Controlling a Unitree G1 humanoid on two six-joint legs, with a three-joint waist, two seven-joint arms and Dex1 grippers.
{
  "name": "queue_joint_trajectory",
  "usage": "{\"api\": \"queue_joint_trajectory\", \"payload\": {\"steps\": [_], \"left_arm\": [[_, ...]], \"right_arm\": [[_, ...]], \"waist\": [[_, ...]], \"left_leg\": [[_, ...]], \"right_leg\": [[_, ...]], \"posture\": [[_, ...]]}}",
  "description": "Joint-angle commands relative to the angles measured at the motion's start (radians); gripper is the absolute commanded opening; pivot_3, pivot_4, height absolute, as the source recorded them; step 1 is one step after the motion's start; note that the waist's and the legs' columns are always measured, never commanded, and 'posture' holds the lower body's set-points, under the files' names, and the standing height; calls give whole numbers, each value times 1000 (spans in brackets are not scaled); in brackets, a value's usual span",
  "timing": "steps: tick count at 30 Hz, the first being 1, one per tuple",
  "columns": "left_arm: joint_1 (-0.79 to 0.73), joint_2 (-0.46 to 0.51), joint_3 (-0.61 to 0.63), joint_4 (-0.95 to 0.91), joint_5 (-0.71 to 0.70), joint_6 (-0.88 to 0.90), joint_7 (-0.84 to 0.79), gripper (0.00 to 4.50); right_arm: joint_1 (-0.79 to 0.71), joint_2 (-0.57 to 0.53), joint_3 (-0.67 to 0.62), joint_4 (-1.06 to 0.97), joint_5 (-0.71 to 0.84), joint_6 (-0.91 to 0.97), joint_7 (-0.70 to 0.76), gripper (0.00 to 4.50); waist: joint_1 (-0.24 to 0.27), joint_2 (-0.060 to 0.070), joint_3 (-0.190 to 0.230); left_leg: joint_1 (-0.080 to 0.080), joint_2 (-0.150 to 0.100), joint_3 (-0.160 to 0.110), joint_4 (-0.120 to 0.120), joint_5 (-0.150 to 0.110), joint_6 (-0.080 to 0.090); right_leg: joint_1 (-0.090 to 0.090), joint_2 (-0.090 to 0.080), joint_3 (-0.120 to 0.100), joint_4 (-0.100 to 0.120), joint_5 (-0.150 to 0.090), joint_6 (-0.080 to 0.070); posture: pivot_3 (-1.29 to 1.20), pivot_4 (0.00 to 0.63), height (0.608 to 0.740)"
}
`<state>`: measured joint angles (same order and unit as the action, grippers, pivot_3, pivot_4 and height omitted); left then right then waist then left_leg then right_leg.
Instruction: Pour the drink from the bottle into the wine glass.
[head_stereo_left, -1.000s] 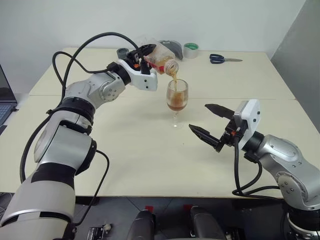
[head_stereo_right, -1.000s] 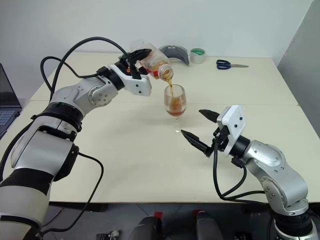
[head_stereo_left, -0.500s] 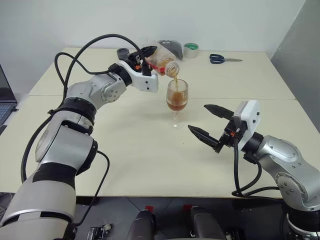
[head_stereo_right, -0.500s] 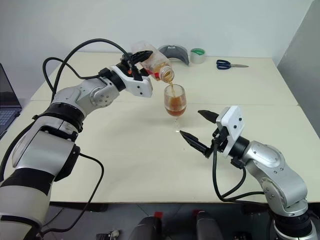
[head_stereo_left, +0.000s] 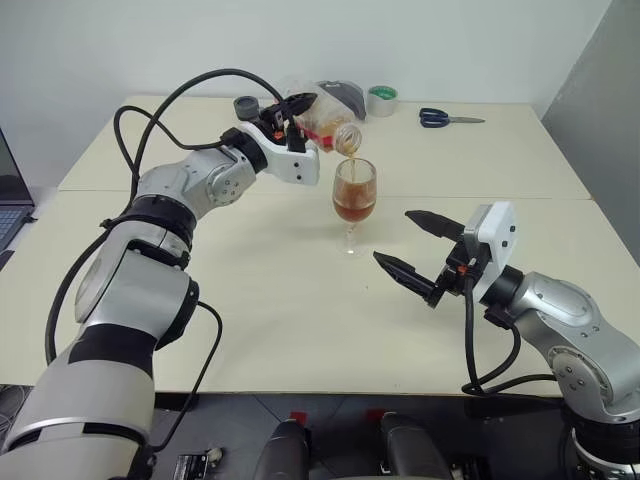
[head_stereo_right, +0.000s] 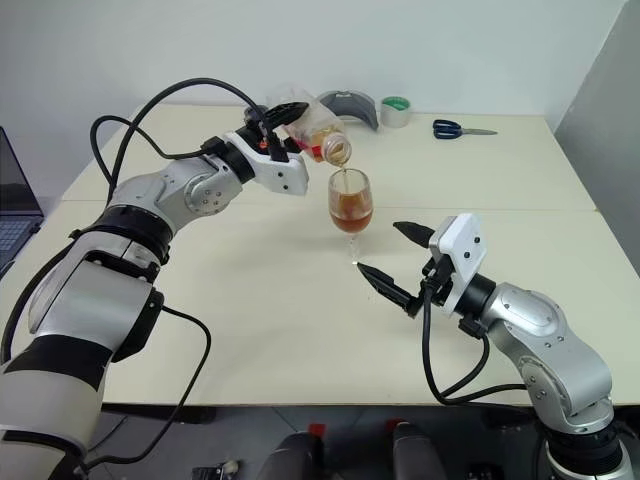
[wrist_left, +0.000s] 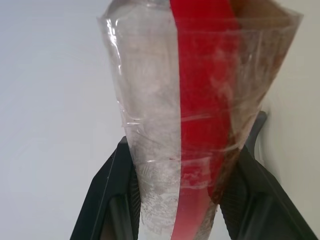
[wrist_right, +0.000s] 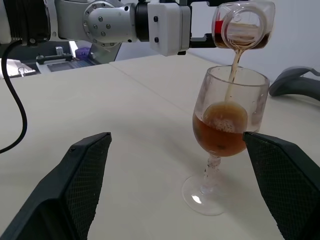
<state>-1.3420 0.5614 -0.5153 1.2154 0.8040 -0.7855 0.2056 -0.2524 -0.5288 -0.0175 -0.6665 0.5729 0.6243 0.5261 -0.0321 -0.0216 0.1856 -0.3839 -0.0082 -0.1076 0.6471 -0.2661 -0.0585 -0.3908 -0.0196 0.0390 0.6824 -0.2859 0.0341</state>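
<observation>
My left gripper (head_stereo_left: 296, 108) is shut on the clear bottle (head_stereo_left: 322, 125), which lies tipped with its mouth over the wine glass (head_stereo_left: 354, 190). A thin stream of the reddish-brown drink (wrist_right: 233, 75) runs from the bottle mouth into the glass bowl, which holds drink (wrist_right: 219, 131) to about half its height. In the left wrist view the bottle (wrist_left: 195, 105) with its red label strip sits between the black fingers (wrist_left: 107, 185). The glass stands upright on the cream table (head_stereo_left: 260, 300). My right gripper (head_stereo_left: 417, 250) is open, held well above the table to the right of the glass, holding nothing.
At the table's far edge lie blue-handled scissors (head_stereo_left: 443, 117), a roll of tape (head_stereo_left: 382, 99) and a grey curved object (head_stereo_right: 349, 104). A laptop corner (head_stereo_left: 10, 205) shows at the far left. A seam (head_stereo_left: 500, 198) runs across the table behind the glass.
The drink in the glass has risen a little while the stream keeps running. Both arms stay almost where they were.
</observation>
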Motion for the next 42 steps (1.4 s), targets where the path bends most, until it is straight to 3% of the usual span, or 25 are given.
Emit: {"api": "queue_joint_trajectory", "payload": {"steps": [1,13,20,23,30,36,42], "left_arm": [[-25,-5,31,-7,-45,3,-14,1680],[13,-40,93,-8,-171,33,-130,1680],[59,-97,233,-25,-376,83,-345,1680],[91,-141,341,-50,-536,145,-496,1680],[263,-122,533,-277,-779,467,-666,1679],[554,-101,652,-658,-930,819,-680,1679],[692,-118,714,-818,-1007,983,-638,1679]], "right_arm": [[-8,7,-5,-43,10,-15,-7,4500],[-22,38,44,-37,-76,-73,-39,4500],[-31,67,61,-20,-125,-121,-45,4500],[-53,78,65,-10,-136,-137,-41,4500],[-91,39,89,-15,-62,-16,10,4500],[-180,53,195,27,-111,72,-12,4500],[-225,82,250,74,-153,82,-16,4500]], "waist": [[0,0,0],[0,0,0],[0,0,0],[-1,0,0],[-19,0,0],[-32,1,0],[-20,0,-1]], "left_leg": [[0,0,0,0,0,0],[0,0,0,0,0,0],[0,0,0,1,0,0],[0,0,0,1,0,0],[1,1,-1,1,0,0],[3,1,-1,2,0,0],[1,1,-2,5,0,0]], "right_leg": [[0,0,0,0,0,0],[0,0,0,0,0,0],[0,0,0,1,0,0],[0,0,0,1,0,0],[0,0,0,2,0,0],[0,0,3,6,0,-1],[-1,0,1,7,0,-1]], "posture": [[0,150,740],[0,150,740],[0,150,740],[0,150,740],[0,150,740],[0,150,740],[0,150,740]]}}
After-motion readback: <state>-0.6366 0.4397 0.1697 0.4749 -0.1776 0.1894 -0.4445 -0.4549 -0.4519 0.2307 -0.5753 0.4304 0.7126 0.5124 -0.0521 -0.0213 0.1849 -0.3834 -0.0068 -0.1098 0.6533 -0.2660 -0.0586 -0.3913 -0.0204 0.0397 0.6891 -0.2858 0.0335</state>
